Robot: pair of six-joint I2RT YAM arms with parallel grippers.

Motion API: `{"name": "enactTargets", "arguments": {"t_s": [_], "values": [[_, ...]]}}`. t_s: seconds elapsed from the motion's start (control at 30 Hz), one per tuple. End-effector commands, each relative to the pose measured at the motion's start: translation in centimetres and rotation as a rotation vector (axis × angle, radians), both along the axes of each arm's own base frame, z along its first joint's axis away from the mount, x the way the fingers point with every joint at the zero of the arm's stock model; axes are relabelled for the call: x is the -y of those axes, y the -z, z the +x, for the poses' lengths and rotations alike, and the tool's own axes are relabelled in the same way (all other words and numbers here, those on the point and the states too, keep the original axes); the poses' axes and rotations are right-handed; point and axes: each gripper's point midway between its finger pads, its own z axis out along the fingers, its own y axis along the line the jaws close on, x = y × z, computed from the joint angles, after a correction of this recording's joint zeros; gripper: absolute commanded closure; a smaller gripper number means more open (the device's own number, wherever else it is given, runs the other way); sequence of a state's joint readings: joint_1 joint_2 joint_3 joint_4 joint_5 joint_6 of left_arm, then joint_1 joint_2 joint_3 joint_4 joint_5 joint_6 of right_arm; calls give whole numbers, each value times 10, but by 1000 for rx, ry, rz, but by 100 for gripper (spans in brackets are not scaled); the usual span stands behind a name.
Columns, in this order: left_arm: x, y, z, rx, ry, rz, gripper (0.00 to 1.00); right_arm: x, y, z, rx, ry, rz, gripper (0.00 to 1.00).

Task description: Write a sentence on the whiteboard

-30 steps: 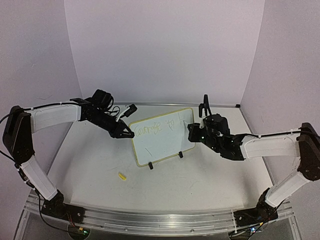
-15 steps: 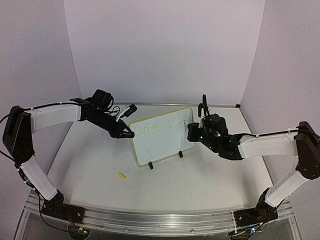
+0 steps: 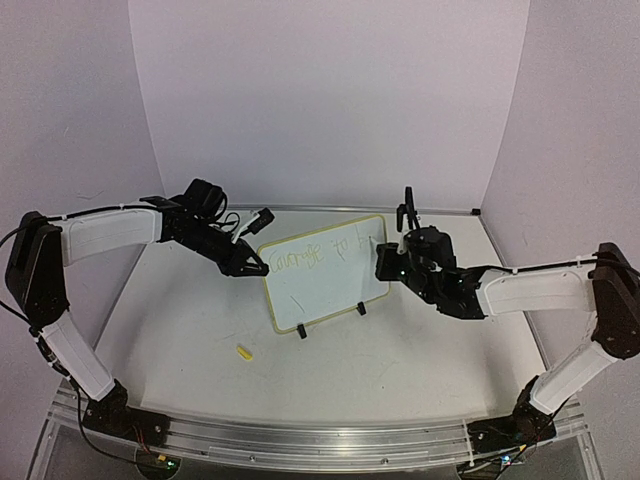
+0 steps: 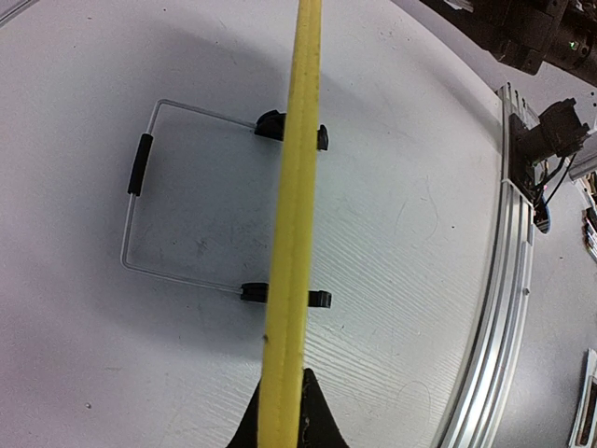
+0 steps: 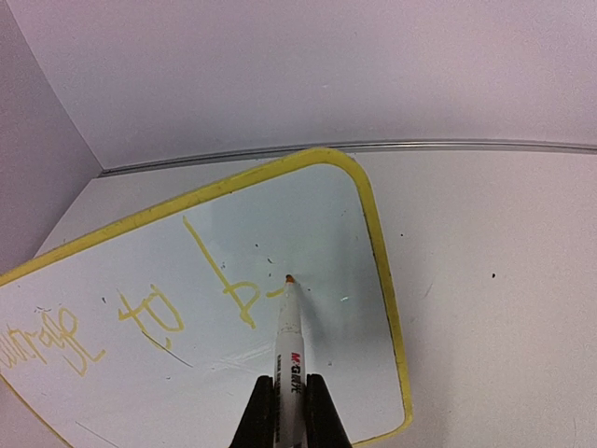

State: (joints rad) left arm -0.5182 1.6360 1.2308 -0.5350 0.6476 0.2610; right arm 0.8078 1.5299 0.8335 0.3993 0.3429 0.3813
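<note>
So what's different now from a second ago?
The right gripper, shut on the marker, crept slightly back and leftward, adding a stroke to the sentence. The left gripper kept its hold on the whiteboard edge, and it stayed put.

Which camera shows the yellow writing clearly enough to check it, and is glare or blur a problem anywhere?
Right wrist: sharp, the sentence shows as bold yellow strokes on the whiteboard, with only a faint sheen beside the marker. Top external: evenly lit, but the sentence is tiny and pale. Left wrist: whiteboard edge-on, its face hidden; the wide-angle lens bends the rail.
</note>
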Motion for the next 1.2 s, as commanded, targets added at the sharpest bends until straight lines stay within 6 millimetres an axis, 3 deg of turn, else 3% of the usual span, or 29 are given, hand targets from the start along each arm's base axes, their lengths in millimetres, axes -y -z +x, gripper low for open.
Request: {"name": "enactTargets", "arguments": {"t_s": [0.0, 0.27, 0.87, 1.17], "values": [[-16, 11, 11, 61, -42, 114, 100, -10, -22, 7, 48, -19, 35, 100], [-16, 11, 11, 61, -43, 112, 100, -14, -16, 6, 35, -40, 35, 100], [-16, 12, 11, 58, -42, 114, 100, -9, 19, -4, -48, -42, 41, 100], [-16, 12, 11, 58, -42, 115, 100, -7, 21, -4, -47, -32, 36, 100]]}}
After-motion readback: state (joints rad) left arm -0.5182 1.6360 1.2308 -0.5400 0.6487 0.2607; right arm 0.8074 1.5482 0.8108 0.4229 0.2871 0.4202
